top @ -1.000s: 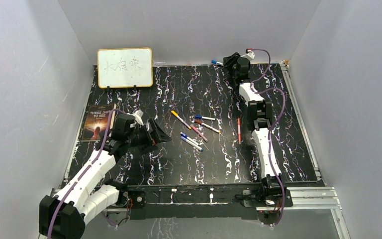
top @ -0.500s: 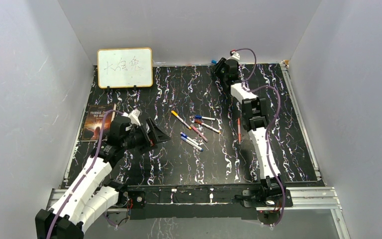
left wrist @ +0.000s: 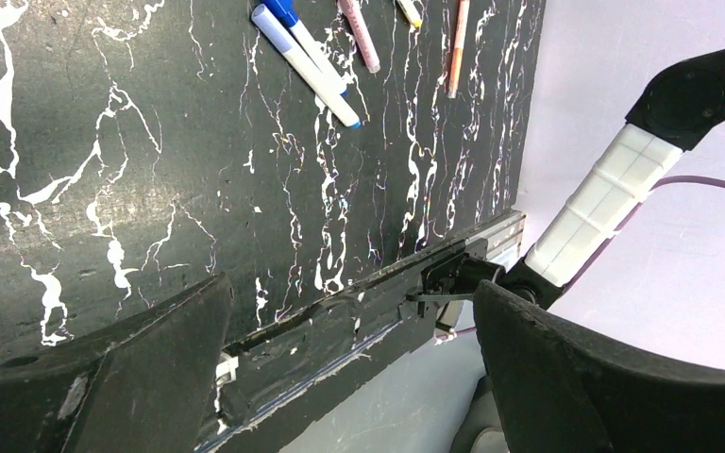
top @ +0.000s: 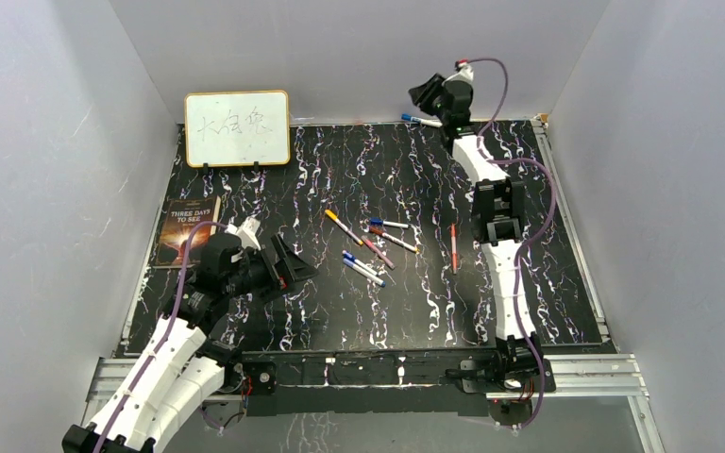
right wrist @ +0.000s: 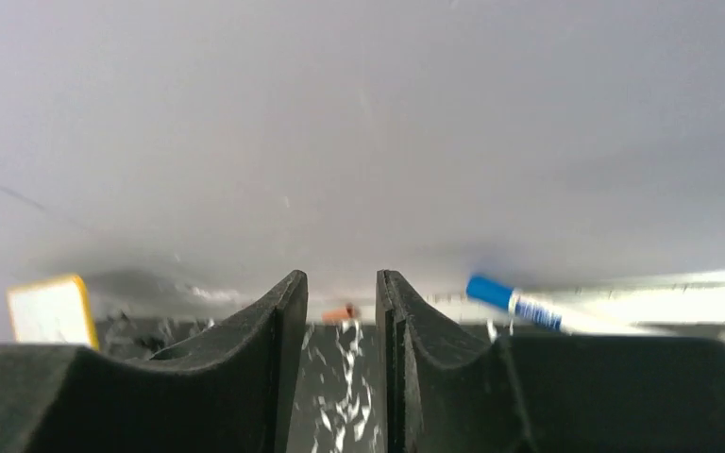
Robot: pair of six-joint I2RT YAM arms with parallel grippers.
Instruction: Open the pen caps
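Several capped pens lie mid-table: an orange-capped one [top: 340, 226], a blue-capped one [top: 387, 224], a purple one [top: 379, 249], two blue-capped ones [top: 363, 268] and a red one [top: 453, 247]. My left gripper [top: 297, 269] is open and empty, held up, left of them. In the left wrist view its gripper [left wrist: 349, 288] faces the table's near edge, with the blue-capped pens [left wrist: 302, 52] far off. My right gripper [top: 423, 92] is raised at the back wall. Its jaws [right wrist: 340, 278] stand narrowly apart, empty. A blue-capped pen [right wrist: 514, 300] and a small loose orange cap [right wrist: 342, 312] lie by the wall.
A whiteboard [top: 237, 127] stands at the back left and a book [top: 185, 233] lies at the left edge. The grey walls close in the back and sides. The right arm's base and rail [left wrist: 453, 278] show in the left wrist view.
My right gripper has lifted from the table's back edge up toward the wall. My left arm has barely moved, gripper still open.
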